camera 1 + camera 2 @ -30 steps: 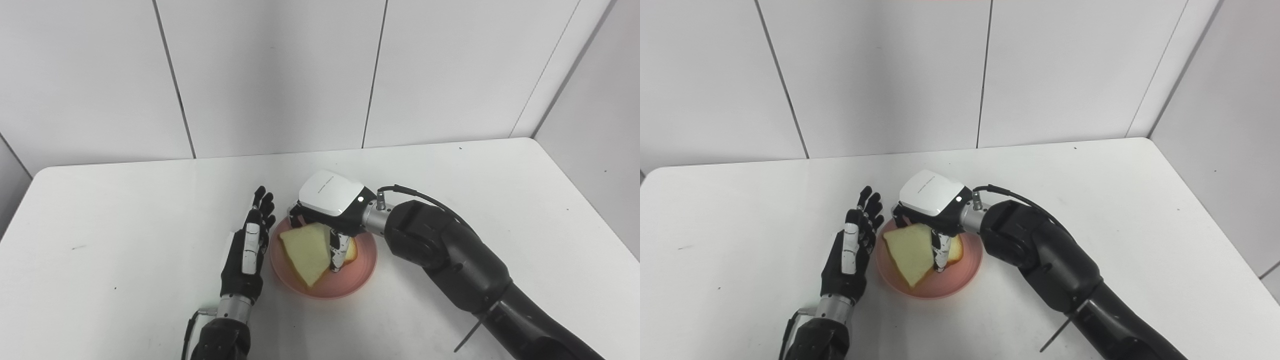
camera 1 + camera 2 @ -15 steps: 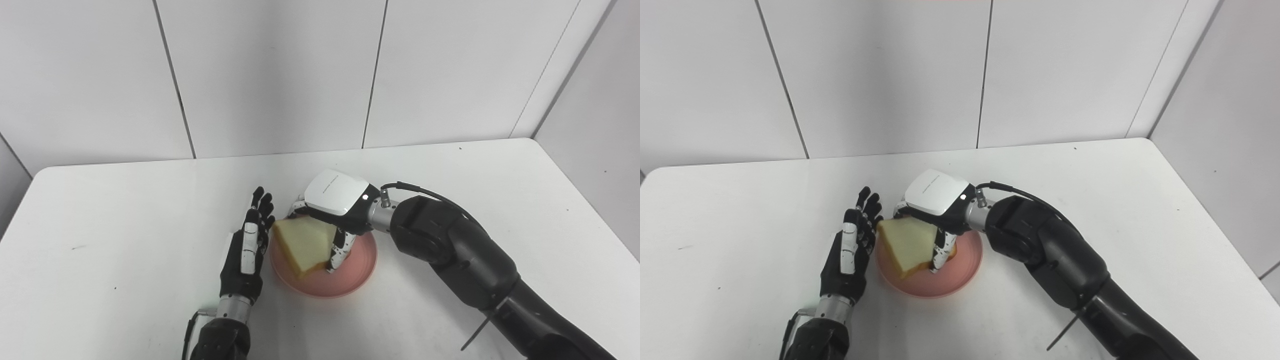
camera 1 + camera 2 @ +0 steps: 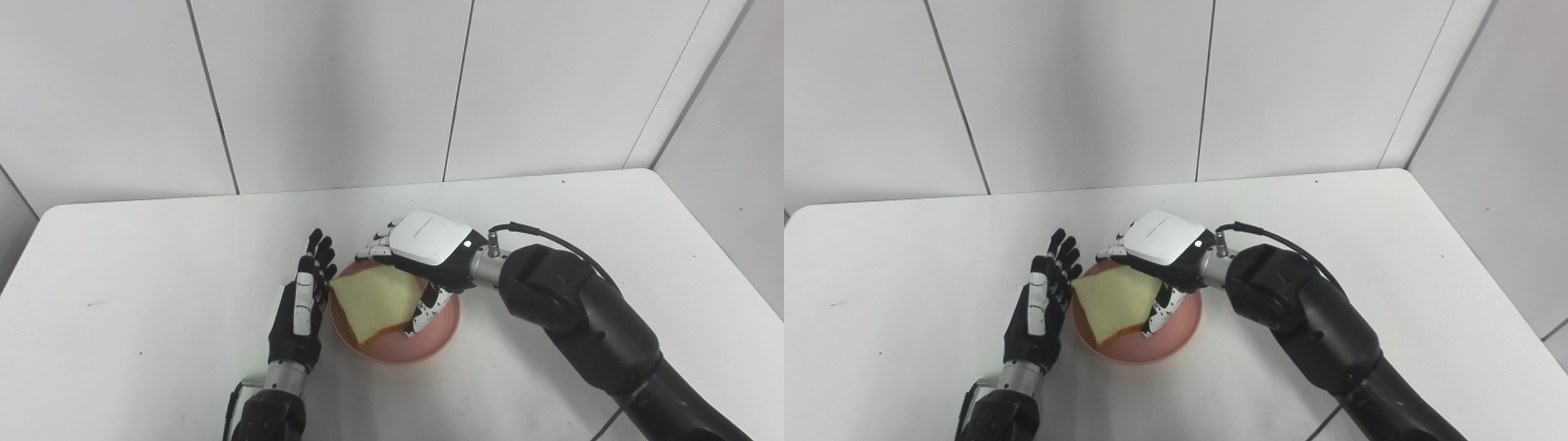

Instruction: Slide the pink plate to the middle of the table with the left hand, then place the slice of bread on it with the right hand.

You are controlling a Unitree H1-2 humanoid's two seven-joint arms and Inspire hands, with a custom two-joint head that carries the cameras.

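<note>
The pink plate (image 3: 432, 343) sits near the middle of the white table (image 3: 153, 275). A pale slice of bread (image 3: 375, 299) rests in it, and its left corner sticks out over the plate's left rim. My right hand (image 3: 422, 248) hovers over the far side of the plate. Its fingers (image 3: 376, 242) are stretched out past the bread's far edge, its thumb (image 3: 424, 312) hangs by the slice's right edge, and it stands open. My left hand (image 3: 301, 303) is open and upright on its edge beside the plate's left rim, its fingers close to the bread's corner.
White wall panels rise behind the table's far edge (image 3: 367, 188), and a wall stands at the right (image 3: 723, 153). The right forearm (image 3: 588, 331) reaches in across the table's right half, with a black cable (image 3: 539, 231) at the wrist.
The right hand's fingers have uncurled from the bread and the hand has drawn back to the right. The slice has dropped flatter and shifted left toward the left hand, which has stayed put.
</note>
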